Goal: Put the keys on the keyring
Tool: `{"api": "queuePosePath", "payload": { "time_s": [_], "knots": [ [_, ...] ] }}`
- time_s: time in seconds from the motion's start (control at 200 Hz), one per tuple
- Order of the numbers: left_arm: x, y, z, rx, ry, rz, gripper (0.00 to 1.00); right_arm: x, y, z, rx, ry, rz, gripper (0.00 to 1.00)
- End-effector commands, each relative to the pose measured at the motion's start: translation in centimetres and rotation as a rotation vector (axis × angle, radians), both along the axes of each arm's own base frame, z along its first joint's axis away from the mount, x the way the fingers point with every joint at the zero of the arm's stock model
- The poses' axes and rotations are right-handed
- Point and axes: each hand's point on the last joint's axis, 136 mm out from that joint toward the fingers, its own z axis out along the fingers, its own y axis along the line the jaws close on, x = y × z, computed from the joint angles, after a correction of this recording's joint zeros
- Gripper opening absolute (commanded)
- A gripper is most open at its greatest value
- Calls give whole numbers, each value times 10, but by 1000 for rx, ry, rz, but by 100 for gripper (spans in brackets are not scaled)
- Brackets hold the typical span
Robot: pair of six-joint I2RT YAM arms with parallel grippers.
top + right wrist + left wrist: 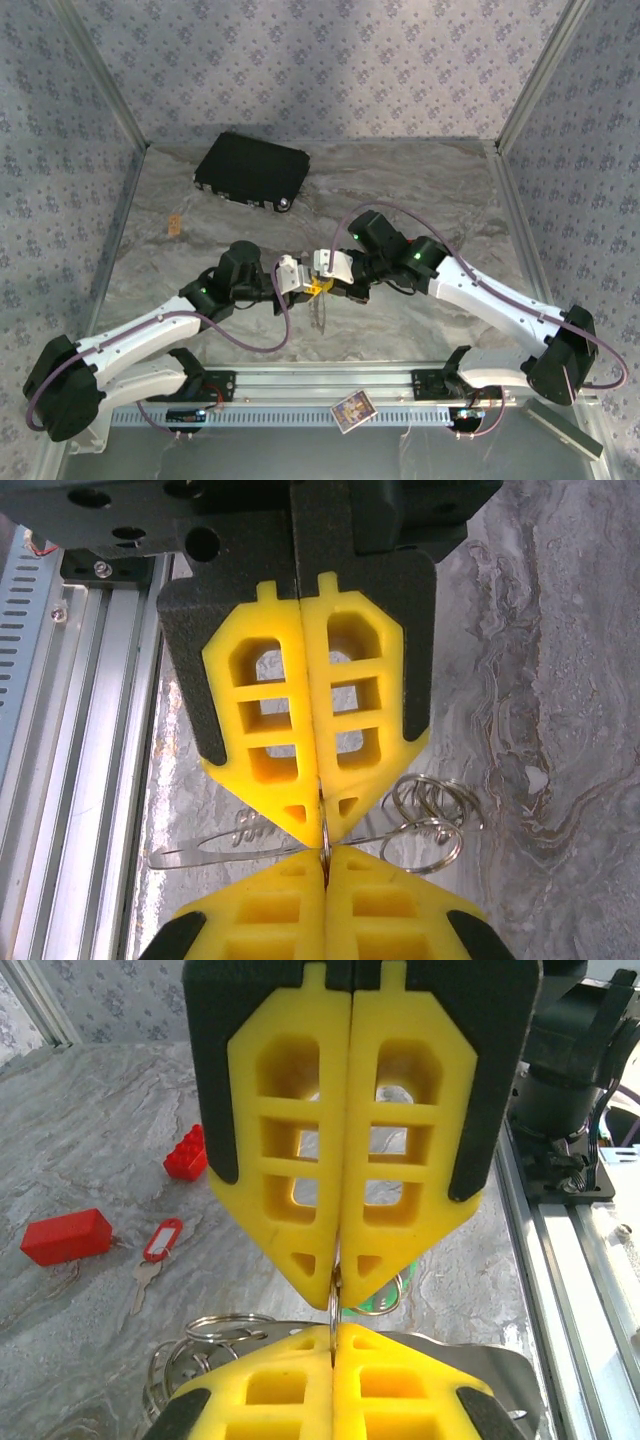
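Observation:
My two grippers meet tip to tip over the middle of the table, the left gripper (298, 283) facing the right gripper (330, 270). Both are shut on one thin silvery split ring of the keyring (333, 1300), seen edge-on between the yellow fingertips. In the left wrist view my left gripper (333, 1330) is below and the right gripper (339, 1295) above. The keyring's flat metal plate (225, 842) and its several spare rings (432, 815) hang beside my right gripper (325, 858). A green key (384, 1303) shows just behind the ring. A red-tagged key (161, 1241) lies on the table to the left.
A plain red block and a red studded toy brick lie near the red-tagged key. A black case (250, 170) sits at the back of the table. The aluminium base rail (320, 382) runs along the near edge, with a small card (352, 408) on it.

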Motion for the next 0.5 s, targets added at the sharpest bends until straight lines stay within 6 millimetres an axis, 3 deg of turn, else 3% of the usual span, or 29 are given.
{"api": "queuePosePath", "payload": {
  "time_s": [0.0,0.06,0.205,0.495],
  "knots": [
    [-1,-6,25,-91,-58,-18,0,-4,8,23,118,-14,16,25],
    [-2,-5,27,-124,-61,-13,0,-1,6,30,206,-6,-7,30],
    [-4,-4,27,-193,-68,-7,0,0,4,35,333,31,-37,31],
    [-7,-3,20,-237,-61,-13,0,3,-1,8,297,71,-91,32]
  ]
}}
